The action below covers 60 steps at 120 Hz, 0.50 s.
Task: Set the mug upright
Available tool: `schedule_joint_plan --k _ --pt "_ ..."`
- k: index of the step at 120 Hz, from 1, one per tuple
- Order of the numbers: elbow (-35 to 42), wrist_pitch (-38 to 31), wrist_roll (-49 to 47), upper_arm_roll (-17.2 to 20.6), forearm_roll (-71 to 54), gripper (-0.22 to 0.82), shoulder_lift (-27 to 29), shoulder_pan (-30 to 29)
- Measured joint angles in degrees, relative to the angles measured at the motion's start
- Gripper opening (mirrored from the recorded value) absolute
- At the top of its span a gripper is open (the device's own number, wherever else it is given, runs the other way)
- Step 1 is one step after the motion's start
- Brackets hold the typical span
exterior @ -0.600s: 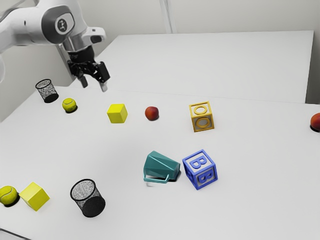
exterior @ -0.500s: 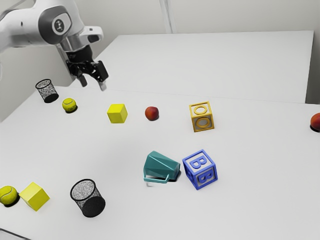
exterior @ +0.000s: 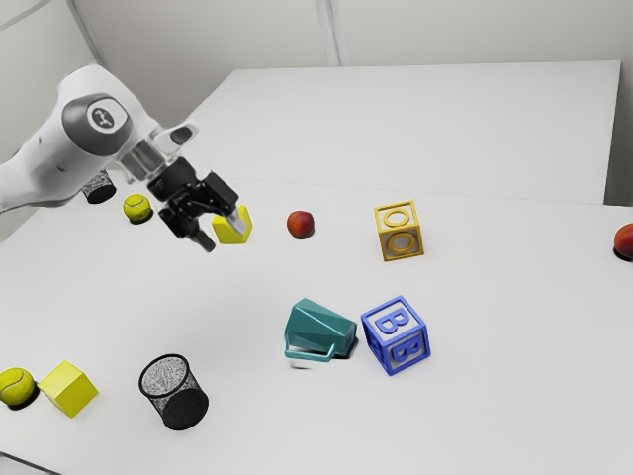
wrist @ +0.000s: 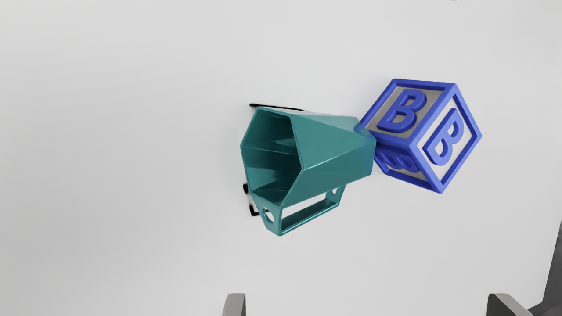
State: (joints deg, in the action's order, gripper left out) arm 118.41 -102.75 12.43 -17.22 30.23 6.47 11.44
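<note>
From here, the white desk point(exterior: 514, 327) carries a teal mug point(exterior: 318, 327) on its side just beside a blue B block point(exterior: 396, 334), an orange O block point(exterior: 399, 232), two yellow cubes point(exterior: 68, 388), two tennis balls point(exterior: 16, 387), two black mesh cups point(exterior: 182, 406), two reddish balls point(exterior: 301, 225).

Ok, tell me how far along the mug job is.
Nothing looks done: the teal mug lies on its side, its base end by the blue block. Nothing is in hand; the jaws stand open, away from the mug. Left: grasp it, turn it mouth up and let go.
</note>
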Motion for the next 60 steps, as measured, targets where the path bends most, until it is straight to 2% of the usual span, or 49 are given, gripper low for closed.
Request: schedule_joint_plan --k 22,60 --pt "4.1 -2.0 -1.3 -0.2 9.1 0.59 -1.9 0.9" --pt "4.4 -4.4 -2.0 -0.2 12.3 0.59 -7.6 6.9"
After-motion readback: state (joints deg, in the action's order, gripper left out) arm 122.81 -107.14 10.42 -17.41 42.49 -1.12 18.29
